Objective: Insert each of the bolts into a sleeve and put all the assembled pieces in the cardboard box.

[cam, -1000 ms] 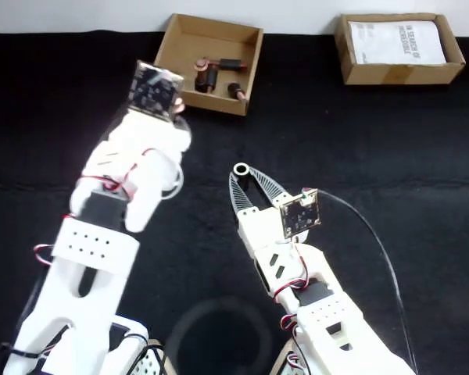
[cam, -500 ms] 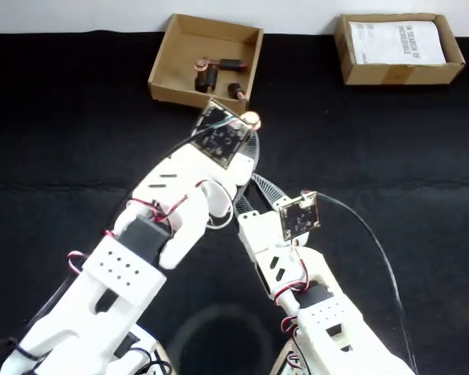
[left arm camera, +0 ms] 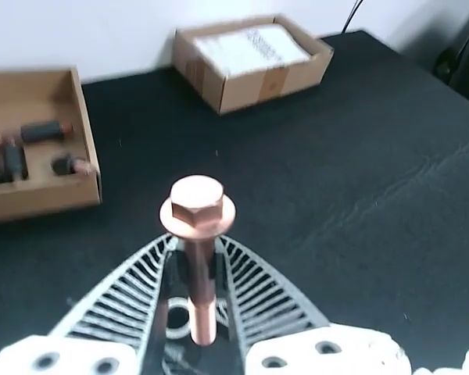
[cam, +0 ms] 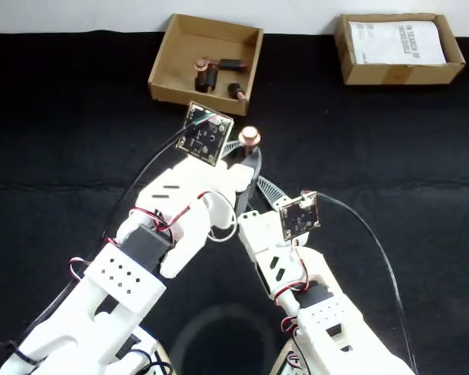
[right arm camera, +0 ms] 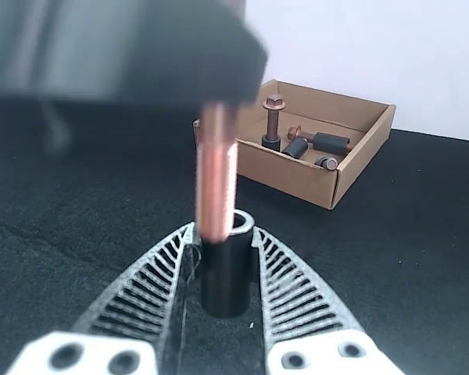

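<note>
The bolt (left arm camera: 198, 258) stands upright: long axis vertical, flanged hex head up, shank pointing straight down. The left gripper (left arm camera: 195, 248) is clenched on the shank just below the head, one finger on each side. The head sits clear above the fingertips and the rest of the shank runs down between the fingers.

The sleeve (right arm camera: 225, 273) is upright too, open end facing up, pinched at its sides by the right gripper (right arm camera: 223, 231). Its top rim stands just proud of the fingertips and its body sits between them. The bolt's lower end is still outside the sleeve, above and to one side of its mouth, the two axes not yet in line.

In the high view the two grippers meet over the table (cam: 391, 172) near its middle, the left one above the right, with the bolt head uppermost. They are just in front of the box (cam: 162, 66) but apart from it. The box holds assembled pieces (cam: 211, 74) — most lying on their sides, one standing head up in the right wrist view. A second box (cam: 391, 76) with a printed sheet in it sits well apart, to the right along the table's back edge.
</note>
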`<state>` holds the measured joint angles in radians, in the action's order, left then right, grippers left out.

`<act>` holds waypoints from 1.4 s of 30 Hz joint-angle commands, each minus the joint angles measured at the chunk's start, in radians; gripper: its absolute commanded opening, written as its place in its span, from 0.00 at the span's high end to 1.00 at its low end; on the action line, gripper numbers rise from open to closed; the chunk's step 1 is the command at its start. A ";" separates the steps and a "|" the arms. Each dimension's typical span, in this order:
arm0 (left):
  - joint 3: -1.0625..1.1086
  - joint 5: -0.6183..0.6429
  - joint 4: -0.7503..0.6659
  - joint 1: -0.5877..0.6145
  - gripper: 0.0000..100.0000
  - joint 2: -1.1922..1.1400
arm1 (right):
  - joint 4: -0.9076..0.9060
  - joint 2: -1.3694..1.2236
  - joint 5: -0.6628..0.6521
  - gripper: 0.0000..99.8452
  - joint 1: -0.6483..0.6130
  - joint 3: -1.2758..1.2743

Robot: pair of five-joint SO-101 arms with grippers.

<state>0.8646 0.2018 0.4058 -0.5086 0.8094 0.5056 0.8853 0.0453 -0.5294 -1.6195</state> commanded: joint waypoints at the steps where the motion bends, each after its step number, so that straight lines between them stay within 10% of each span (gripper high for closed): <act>1: -0.002 0.009 -0.009 0.018 0.99 0.033 | 0.022 0.035 -0.005 0.99 0.001 0.008; 42: 0.278 0.011 -0.278 0.038 0.99 0.030 | 0.022 0.036 -0.005 0.99 -0.001 0.005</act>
<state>1.1162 0.2094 0.1465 -0.4611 0.8109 0.5056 0.8853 0.0437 -0.5309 -1.6210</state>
